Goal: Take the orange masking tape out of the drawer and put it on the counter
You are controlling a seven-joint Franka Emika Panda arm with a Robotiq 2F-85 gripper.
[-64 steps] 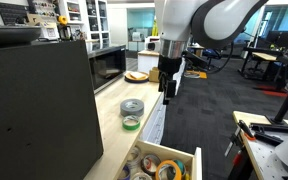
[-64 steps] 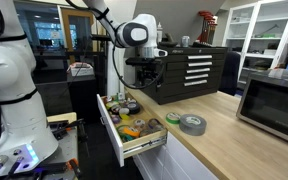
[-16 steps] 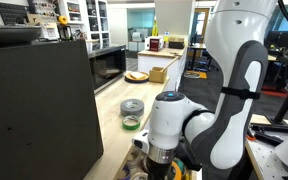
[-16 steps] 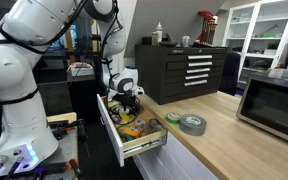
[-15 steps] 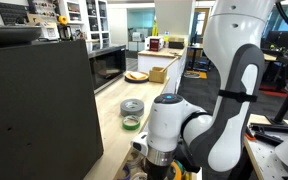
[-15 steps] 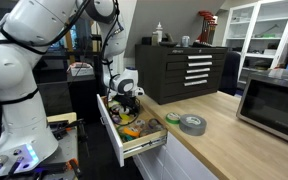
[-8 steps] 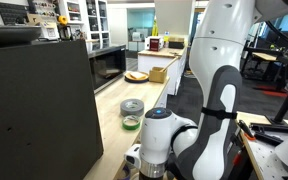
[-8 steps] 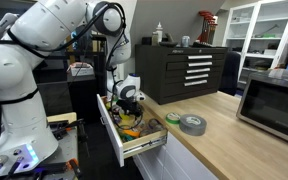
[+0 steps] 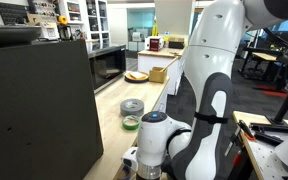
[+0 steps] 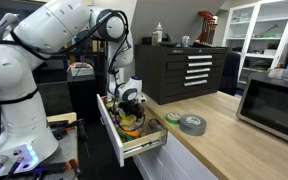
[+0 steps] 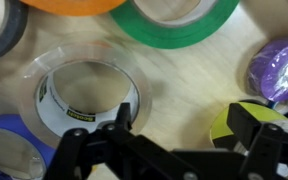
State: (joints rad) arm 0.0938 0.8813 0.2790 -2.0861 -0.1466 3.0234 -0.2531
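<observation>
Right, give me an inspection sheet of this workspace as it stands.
surface: the counter is light beige and carries two tape rolls.
job's things: the orange masking tape lies in the open drawer, ungripped.
clutter: the drawer also holds green tape, clear tape and a purple roll; grey duct tape and a small green roll sit on the counter.
grippers: the gripper is open, low in the drawer beside the clear tape.
cables: the arm's black cable runs down to the gripper in the drawer.
surroundings: microwave, black tool chest.
</observation>
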